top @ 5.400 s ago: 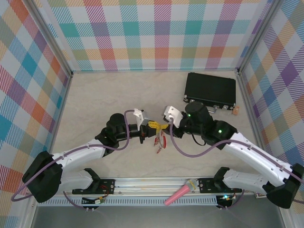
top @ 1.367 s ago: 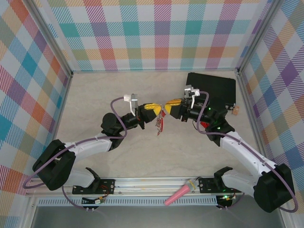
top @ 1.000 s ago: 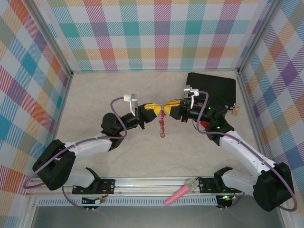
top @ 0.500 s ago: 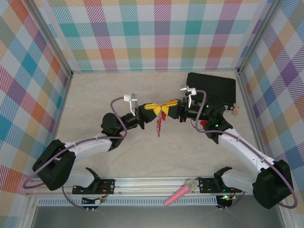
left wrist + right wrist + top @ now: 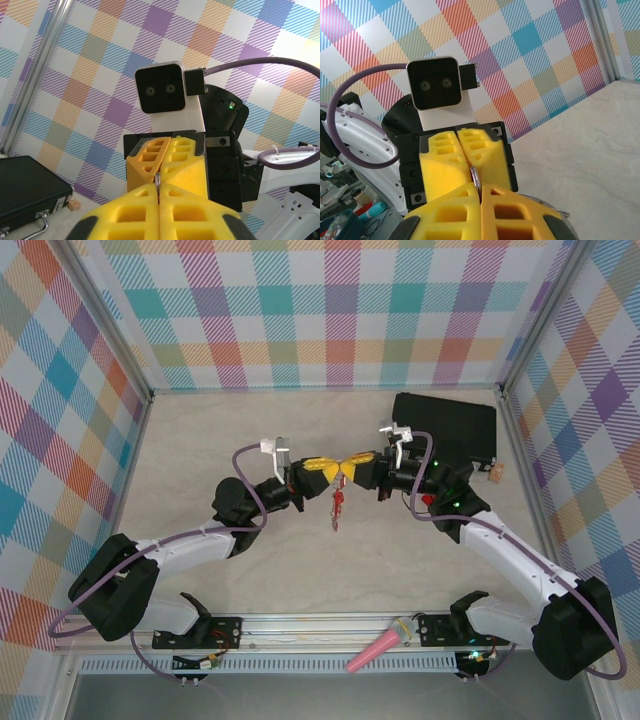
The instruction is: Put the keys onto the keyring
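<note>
Three plaid walls (image 5: 330, 310) were noted around beige table (image 5: 200, 440); left gripper (image 5: 334, 473) and right gripper (image 5: 350, 467), tip to tip, were clamped on keyring (image 5: 475, 176).

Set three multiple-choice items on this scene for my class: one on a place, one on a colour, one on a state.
1. Where does the black case lie on the table?
A. near left corner
B. far right
C. dead centre

2. What colour are the heads of the keys?
A. red
B. blue
C. green

3. How do the left pincer and the right pincer stand?
A. both wide open, far apart
B. tip to tip, both shut on the keyring
C. laid flat on the table

Answers:
1 B: the top view shows it by the right end of the back wall.
2 A: red shows just beneath the meeting tips.
3 B: each wrist view shows closed yellow fingers pinching the thin ring.
</note>
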You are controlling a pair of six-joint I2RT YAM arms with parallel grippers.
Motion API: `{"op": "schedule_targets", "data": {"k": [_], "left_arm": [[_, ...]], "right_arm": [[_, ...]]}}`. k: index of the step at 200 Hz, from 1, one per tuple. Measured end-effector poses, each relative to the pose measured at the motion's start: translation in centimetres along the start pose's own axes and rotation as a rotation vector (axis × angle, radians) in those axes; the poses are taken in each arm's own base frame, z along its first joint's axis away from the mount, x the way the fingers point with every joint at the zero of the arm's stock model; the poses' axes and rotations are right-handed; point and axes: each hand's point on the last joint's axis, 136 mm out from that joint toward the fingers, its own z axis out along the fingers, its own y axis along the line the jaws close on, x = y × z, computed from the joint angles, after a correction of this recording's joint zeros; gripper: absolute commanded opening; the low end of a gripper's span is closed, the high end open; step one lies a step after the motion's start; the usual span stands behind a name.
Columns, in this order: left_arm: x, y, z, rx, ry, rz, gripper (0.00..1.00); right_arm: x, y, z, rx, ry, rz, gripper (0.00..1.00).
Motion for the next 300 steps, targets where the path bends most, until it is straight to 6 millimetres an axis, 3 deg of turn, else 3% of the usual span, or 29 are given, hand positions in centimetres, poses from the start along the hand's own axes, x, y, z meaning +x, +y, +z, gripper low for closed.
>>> {"op": "schedule_targets", "data": {"k": [66,113,238,261,286,300], "left_arm": [[-0.3,0.2,-0.9,-0.026,0.049,0.007,0.22],[0.9,0.6,-1.7,-0.093,0.152,0.031,0.22],[2.3,1.1,-1.1,-0.077,0.211,-0.076,0.18],[2.4,1.0,-1.1,-0.068,0.215,-0.080,0.15],[2.4,0.6,-1.0,-0.045,0.215,-0.078,0.00],[2.4,0.5,-1.0,-0.032,0.217,-0.078,0.00]], "right_arm": [[1.6,-0.6,-0.6,0.087,0.130,-0.037,0.00],[2.1,-0.3,-1.0,0.107,0.212,-0.085,0.00],[2.8,-0.5,-0.1,0.053,0.328,-0.028,0.00],[2.9,-0.5,-0.2,0.049,0.331,-0.024,0.00],[3.0,-0.4,-0.2,0.040,0.334,-0.022,0.00],[3.0,-0.4,-0.2,0.039,0.333,-0.023,0.00]]}}
